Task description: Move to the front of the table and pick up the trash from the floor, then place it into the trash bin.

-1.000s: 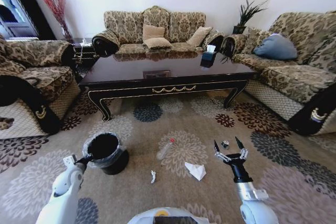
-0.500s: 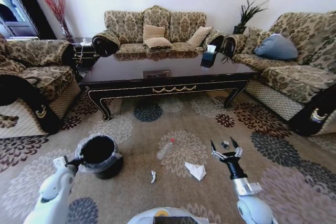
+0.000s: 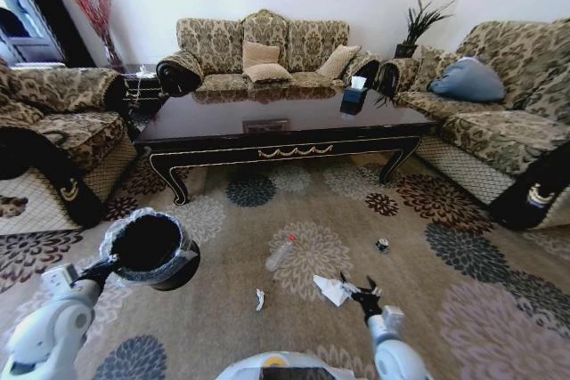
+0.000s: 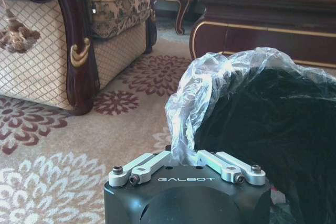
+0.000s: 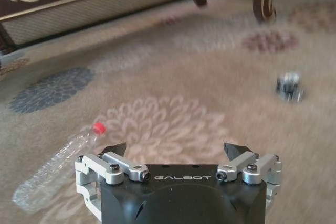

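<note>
My left gripper [image 3: 109, 264] is shut on the rim of the black trash bin [image 3: 147, 251] and holds it tilted above the carpet. In the left wrist view the left gripper [image 4: 181, 156] pinches the liner at the edge of the bin [image 4: 273, 129]. My right gripper [image 3: 358, 287] is open, low over the carpet, right beside the crumpled white paper wad [image 3: 331, 289]. A clear bottle [image 3: 280, 253] with a red cap, a tiny white scrap [image 3: 259, 299] and a dark round piece [image 3: 382, 245] lie nearby. The right wrist view shows the open gripper [image 5: 176, 150], the bottle [image 5: 58, 169] and the dark piece [image 5: 290, 85].
The dark coffee table [image 3: 285, 126] stands ahead with a black tissue box [image 3: 353, 98] on it. Sofas ring it: one behind [image 3: 263, 55], an armchair at left [image 3: 53, 140], another at right [image 3: 508, 122]. Patterned carpet lies open between me and the table.
My left arm has lifted the bin off the floor and drawn it left and nearer. My right gripper has dropped down and left, from beside the dark piece to the paper wad.
</note>
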### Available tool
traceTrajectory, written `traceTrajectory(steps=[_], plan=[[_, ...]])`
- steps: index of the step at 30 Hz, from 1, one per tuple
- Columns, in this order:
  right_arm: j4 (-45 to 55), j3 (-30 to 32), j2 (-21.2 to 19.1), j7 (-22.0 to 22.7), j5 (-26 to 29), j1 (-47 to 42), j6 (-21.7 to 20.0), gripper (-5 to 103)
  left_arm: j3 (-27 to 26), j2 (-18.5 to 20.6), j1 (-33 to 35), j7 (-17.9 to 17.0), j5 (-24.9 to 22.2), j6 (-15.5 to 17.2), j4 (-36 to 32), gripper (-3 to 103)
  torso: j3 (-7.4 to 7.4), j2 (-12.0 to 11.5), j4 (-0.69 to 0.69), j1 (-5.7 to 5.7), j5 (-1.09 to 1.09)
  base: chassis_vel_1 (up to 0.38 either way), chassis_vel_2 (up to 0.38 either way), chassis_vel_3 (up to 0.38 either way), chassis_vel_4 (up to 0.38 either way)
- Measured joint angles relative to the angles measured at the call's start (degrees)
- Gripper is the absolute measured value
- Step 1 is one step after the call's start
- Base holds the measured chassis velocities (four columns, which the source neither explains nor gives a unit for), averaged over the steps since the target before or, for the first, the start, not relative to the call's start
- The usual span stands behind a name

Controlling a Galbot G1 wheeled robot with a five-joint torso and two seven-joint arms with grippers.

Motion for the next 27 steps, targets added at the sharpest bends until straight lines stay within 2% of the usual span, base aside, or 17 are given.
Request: traceTrajectory(steps=[5,9,15,27], plan=[[-4.71,-2.48,2.66,5.54,6.82,3.88,-3.55,100,-1.6,-1.54,2.3,-0.5,-1.4,0.27,-4.92,3,0.0,0.0,0.0,0.0,0.0,0.0,0.0,0.0,0.0],[-7.61,-3.05,4.52,8.36,10.05,5.69,-4.75,100,-1.91,-2.44,3.08,-0.64,-1.47,0.3,-6.48,3,0.0,0.0,0.0,0.0,0.0,0.0,0.0,0.0,0.0],[-10.73,-3.4,6.59,11.32,12.08,7.89,-5.24,100,-2.02,-2.98,3.69,-0.82,-1.39,0.32,-7.04,3,0.0,0.0,0.0,0.0,0.0,0.0,0.0,0.0,0.0],[-16.46,-3.69,8.38,12.21,12.35,11.2,-4.99,100,-2.91,-2.47,4.31,-0.79,-1.46,0.26,-6.81,3,0.0,0.0,0.01,0.0,0.0,0.0,0.0,0.0,0.0]])
